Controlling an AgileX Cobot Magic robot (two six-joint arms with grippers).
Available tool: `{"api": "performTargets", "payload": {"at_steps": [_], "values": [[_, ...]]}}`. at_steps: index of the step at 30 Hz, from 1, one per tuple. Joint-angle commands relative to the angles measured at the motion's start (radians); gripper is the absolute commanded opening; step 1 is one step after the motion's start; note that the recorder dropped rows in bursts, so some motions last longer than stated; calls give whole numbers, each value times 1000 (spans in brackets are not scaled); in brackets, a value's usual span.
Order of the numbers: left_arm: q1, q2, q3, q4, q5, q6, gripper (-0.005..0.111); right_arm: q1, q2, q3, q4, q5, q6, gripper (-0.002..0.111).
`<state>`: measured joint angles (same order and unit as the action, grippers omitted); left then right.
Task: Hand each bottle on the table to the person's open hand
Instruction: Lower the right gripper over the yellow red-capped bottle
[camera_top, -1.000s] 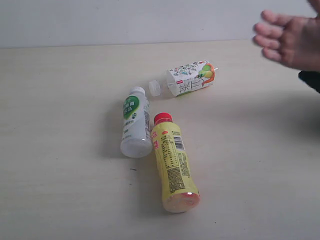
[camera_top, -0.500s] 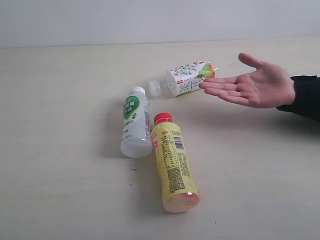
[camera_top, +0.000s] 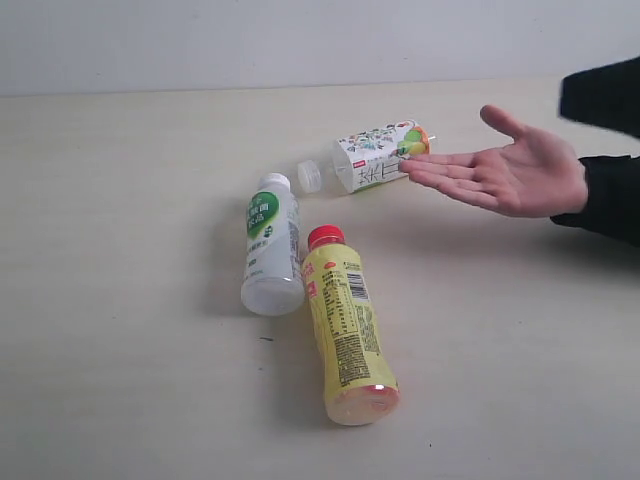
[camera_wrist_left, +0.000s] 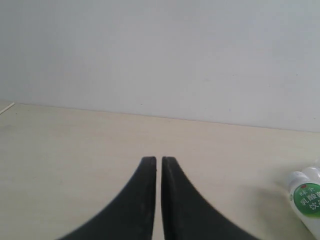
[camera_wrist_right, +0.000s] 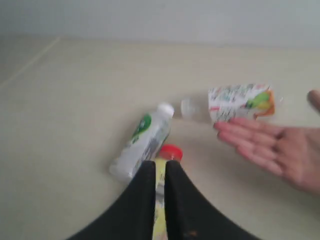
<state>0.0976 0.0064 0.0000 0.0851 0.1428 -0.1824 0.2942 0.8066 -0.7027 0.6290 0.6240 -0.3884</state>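
Now | L jaws closed | R jaws blurred, state unclear | yellow bottle (camera_wrist_right: 170, 152) part-hidden

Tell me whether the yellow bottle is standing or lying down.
Lying down: the yellow bottle rests lengthwise on the table, label facing up, red cap beside the white bottle.

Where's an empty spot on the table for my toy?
In the exterior view the table is bare left of the white bottle and right of the yellow bottle, below the hand. Crowded: the middle, three bottles close together, fingertips by the floral bottle.
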Motion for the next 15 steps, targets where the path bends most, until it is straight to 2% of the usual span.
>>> {"api": "performTargets", "payload": {"at_steps": [1, 4, 6, 8, 9, 11, 12, 15], "values": [[1, -6, 0, -3, -1, -6, 7, 11, 266, -101, 66, 217, -92, 13], [1, -6, 0, -3, -1, -6, 7, 93, 418, -131, 66, 236, -117, 13], [1, -6, 0, -3, -1, -6, 7, 184, 495, -147, 32, 190, -108, 13], [1, -6, 0, -3, -1, -6, 7, 260, 565, -171, -81, 135, 5, 13], [1, -6, 0, -3, -1, -6, 7, 303, 620, -206, -210, 131, 133, 13], [1, -6, 0, -3, -1, -6, 7, 352, 701, -264, -392, 155, 348, 21], [1, -6, 0, -3, -1, -6, 7, 374, 734, -296, -461, 169, 424, 31], [1, -6, 0, -3, -1, -6, 7, 405, 791, -343, -487, 188, 467, 48]]}}
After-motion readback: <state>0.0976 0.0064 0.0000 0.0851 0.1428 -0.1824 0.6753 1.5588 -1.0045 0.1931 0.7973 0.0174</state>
